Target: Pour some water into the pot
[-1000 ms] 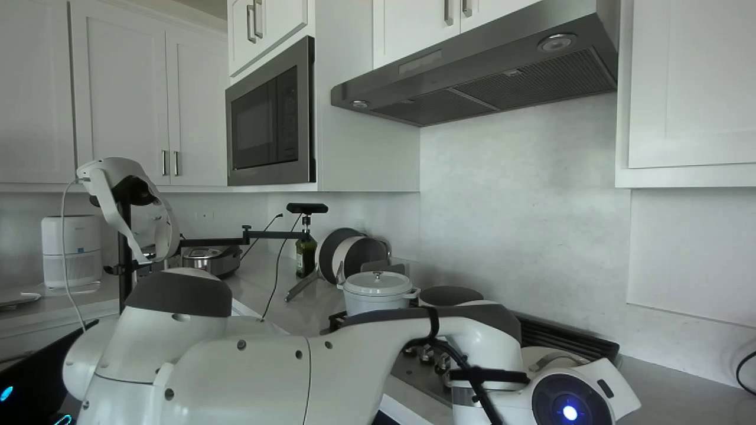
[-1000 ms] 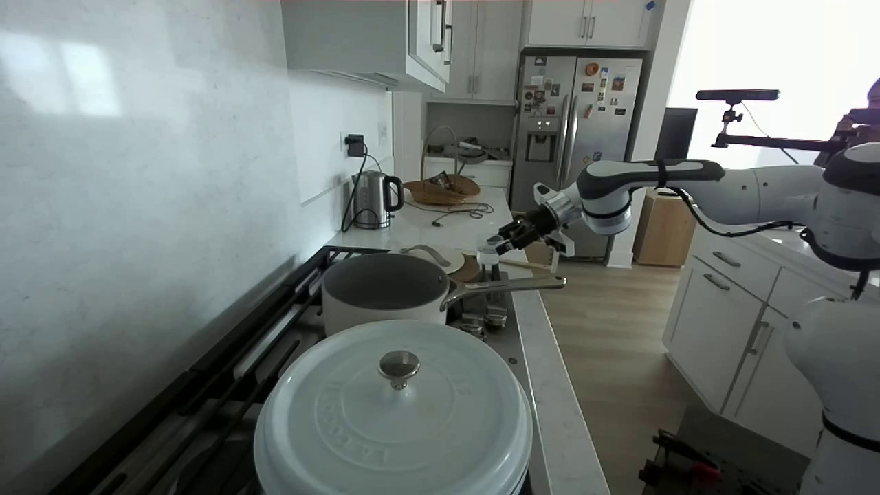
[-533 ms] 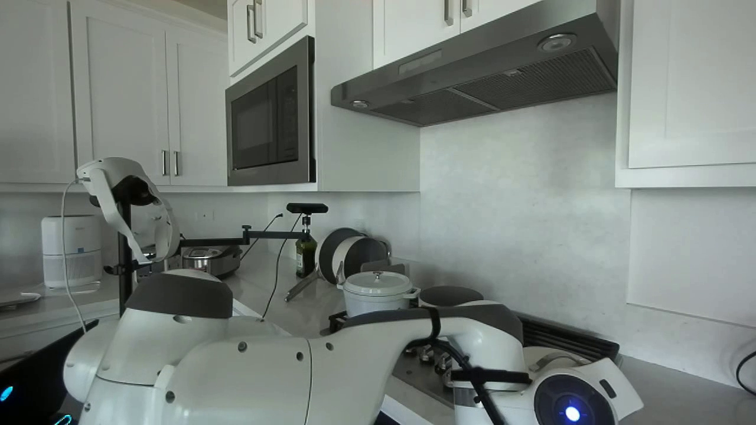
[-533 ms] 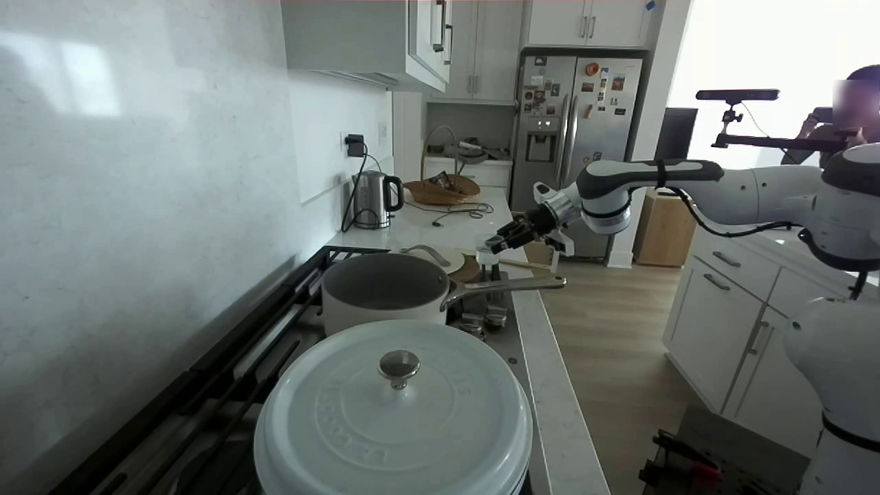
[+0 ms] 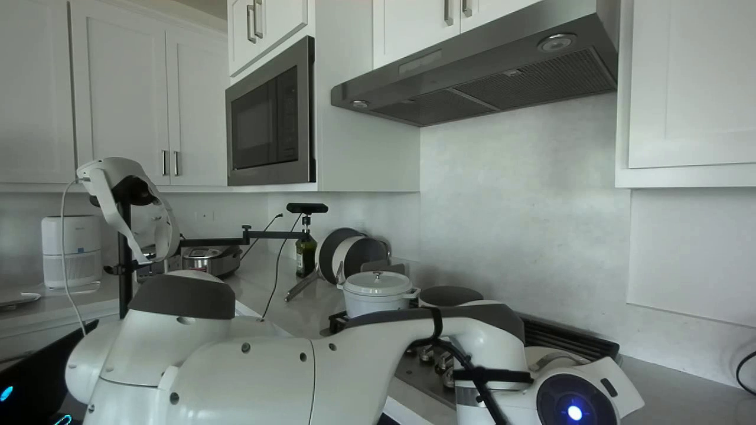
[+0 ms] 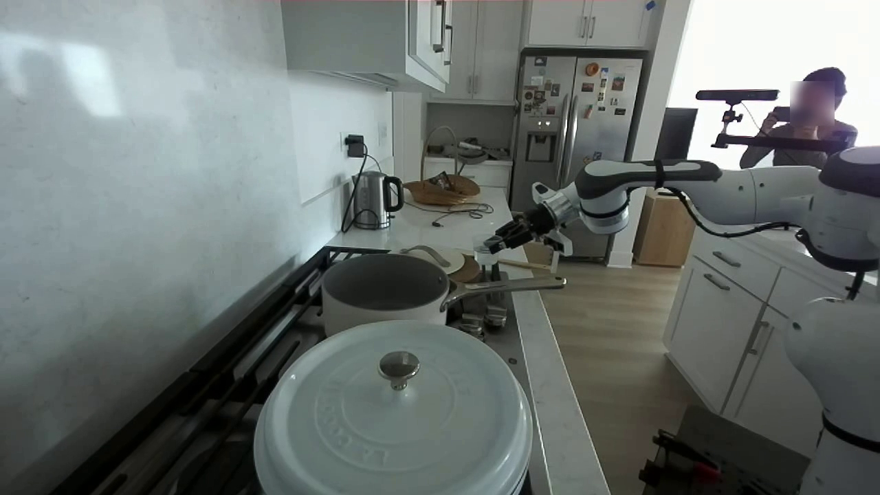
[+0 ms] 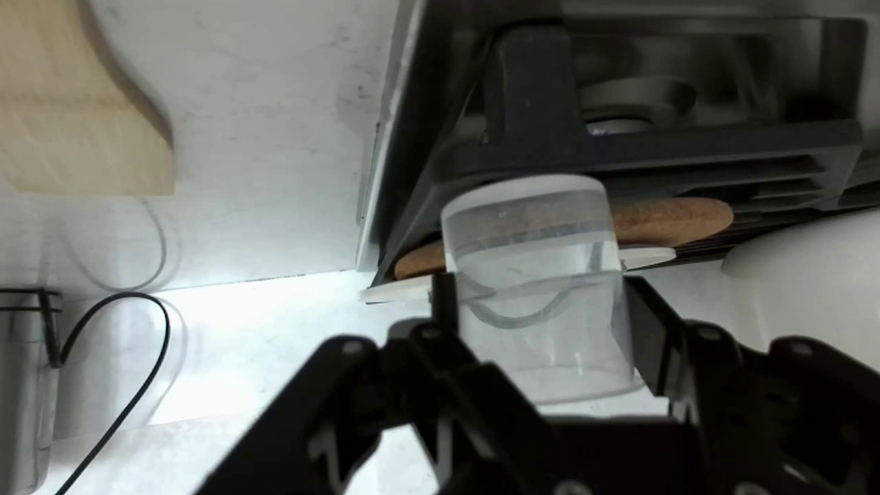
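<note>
1 cup (image 7: 543, 337), 1 saucepan (image 6: 347, 313), 1 lidded pot (image 6: 395, 426), 1 kettle (image 6: 372, 199), 1 microwave (image 5: 269, 118), 1 range hood (image 5: 478, 74), 1 refrigerator (image 6: 592, 141) counted.

we note white cabinets (image 5: 121, 100), a pale mottled wall (image 5: 520, 206) and a grey range hood (image 5: 502, 77); farther off, a steel refrigerator (image 6: 591, 137), wood-toned floor (image 6: 612, 323), bright glare (image 6: 742, 48).
</note>
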### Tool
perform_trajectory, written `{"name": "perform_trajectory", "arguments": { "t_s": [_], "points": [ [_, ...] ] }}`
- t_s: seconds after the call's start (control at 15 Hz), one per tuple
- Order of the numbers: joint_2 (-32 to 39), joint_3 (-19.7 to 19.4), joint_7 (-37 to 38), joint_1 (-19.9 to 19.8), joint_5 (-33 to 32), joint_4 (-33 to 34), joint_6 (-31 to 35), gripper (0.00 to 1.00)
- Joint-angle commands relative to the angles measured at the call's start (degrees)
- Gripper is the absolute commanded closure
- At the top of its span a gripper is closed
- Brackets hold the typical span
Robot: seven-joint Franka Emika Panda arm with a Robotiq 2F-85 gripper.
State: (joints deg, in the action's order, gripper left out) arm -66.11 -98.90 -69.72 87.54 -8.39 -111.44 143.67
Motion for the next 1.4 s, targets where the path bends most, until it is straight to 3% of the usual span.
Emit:
{"name": "perform_trajectory", "arguments": {
  "t_s": [0.0, 0.67, 1.33],
  "points": [
    [0.8, 0.0, 2.3, 1.3, -1.6, 1.6, -1.5, 0.65],
    [3.4, 2.6, 6.5, 1.5, -3.1, 3.1, -4.4, 0.65],
    [9.1, 7.1, 15.5, -0.6, -3.7, 5.4, -16.9, 0.65]
  ]
}}
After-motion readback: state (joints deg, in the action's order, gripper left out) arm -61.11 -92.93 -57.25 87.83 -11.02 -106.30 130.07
